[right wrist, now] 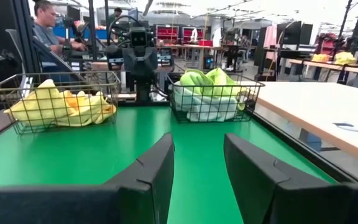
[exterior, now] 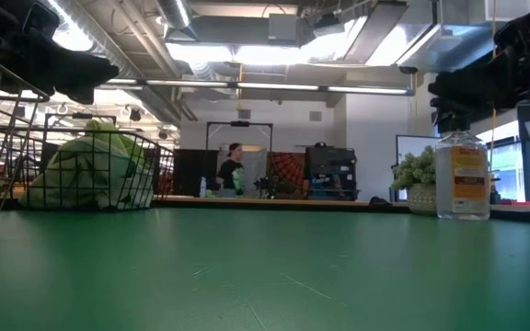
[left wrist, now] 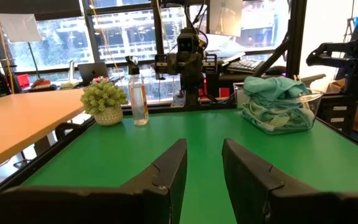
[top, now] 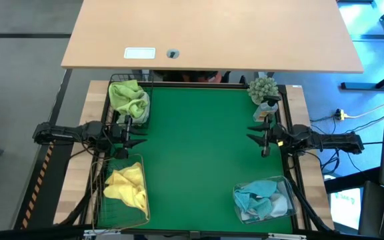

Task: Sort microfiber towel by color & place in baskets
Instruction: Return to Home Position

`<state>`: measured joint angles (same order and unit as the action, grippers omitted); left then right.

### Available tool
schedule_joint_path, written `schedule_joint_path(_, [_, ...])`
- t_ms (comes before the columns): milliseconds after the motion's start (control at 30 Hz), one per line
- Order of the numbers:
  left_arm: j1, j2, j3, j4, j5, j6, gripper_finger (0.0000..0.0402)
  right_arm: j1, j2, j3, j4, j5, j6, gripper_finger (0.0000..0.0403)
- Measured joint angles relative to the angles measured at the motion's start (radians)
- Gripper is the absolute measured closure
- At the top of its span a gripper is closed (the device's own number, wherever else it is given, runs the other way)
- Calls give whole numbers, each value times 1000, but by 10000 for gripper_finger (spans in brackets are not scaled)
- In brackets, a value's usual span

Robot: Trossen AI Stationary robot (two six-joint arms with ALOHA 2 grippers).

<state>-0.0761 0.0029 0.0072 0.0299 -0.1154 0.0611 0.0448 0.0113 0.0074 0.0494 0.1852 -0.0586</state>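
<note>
From above we see all three baskets at once. The green towels (top: 131, 100) fill the black wire basket (top: 122, 79) at the far left. The yellow towels (top: 127, 185) lie in the tan wire basket (top: 109, 212) at the near left, and the blue towels (top: 259, 200) in the clear tub (top: 289, 193) at the near right. The left gripper (top: 142, 133) and right gripper (top: 252, 133) face each other across the green mat (top: 199, 153). The wrist views show us the claws: both moderately apart, holding nothing. The low view shows the label on the bottle (exterior: 461, 175) beside the plant (exterior: 417, 179).
</note>
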Motion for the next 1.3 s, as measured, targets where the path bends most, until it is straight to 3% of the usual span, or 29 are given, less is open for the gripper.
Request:
schedule_joint_path(333, [0,0,0,0,-2,0,303,0,0,0,5,61,-36,260])
schedule_joint_path(1300, [0,0,0,0,-3,38,303,0,0,0,2,39,-18,260])
